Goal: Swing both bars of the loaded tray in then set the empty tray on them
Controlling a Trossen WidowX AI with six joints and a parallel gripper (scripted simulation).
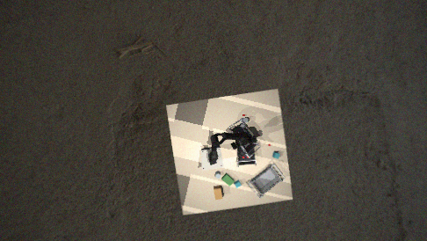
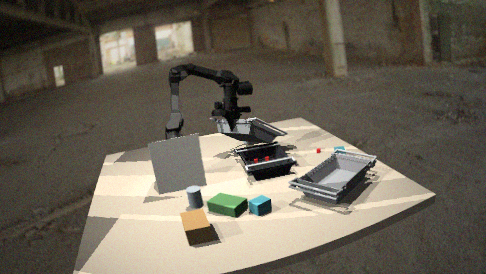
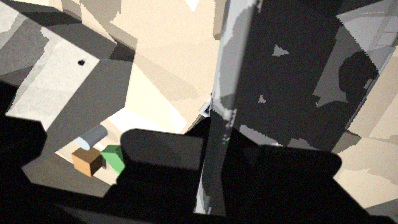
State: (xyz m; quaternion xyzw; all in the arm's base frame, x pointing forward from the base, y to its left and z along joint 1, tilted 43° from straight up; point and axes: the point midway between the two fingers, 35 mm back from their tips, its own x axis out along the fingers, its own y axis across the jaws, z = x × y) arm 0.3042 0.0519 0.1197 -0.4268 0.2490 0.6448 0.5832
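My gripper is shut on a side wall of the grey empty tray. It holds this tray in the air, tilted, above and behind the loaded tray. The loaded tray is dark, stands on the table and has small red blocks inside. A pale bar runs along its near end and another bar along its far end; whether they rest inside the rim is hard to tell. In the top view the arm and held tray partly cover the loaded tray.
A larger grey tray stands at the right. An upright grey panel stands at the left. A grey cylinder, a green block, a blue block and an orange block stand in front. A red cube lies behind.
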